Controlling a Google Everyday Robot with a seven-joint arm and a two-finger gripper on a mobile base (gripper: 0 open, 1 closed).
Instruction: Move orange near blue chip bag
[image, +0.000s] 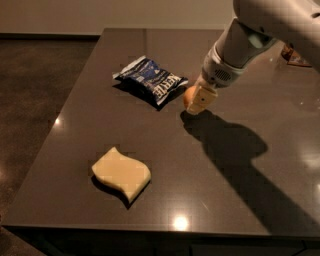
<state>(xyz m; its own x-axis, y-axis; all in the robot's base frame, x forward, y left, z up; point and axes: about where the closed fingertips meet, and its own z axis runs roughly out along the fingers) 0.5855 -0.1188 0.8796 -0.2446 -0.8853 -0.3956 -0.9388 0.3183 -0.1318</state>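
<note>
One orange (188, 95), which I judge light, firm and apt to roll on its smooth skin, sits clasped across its middle by my gripper (195, 102), low over the table (150, 150), just beside the right end of the blue chip bag (151, 81).

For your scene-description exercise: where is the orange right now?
In the camera view, the orange is held in the gripper, just right of the chip bag, toward the far side of the table.

Arm angled down from upper right, gripper (199, 102) low, jaws around orange (188, 96).
</note>
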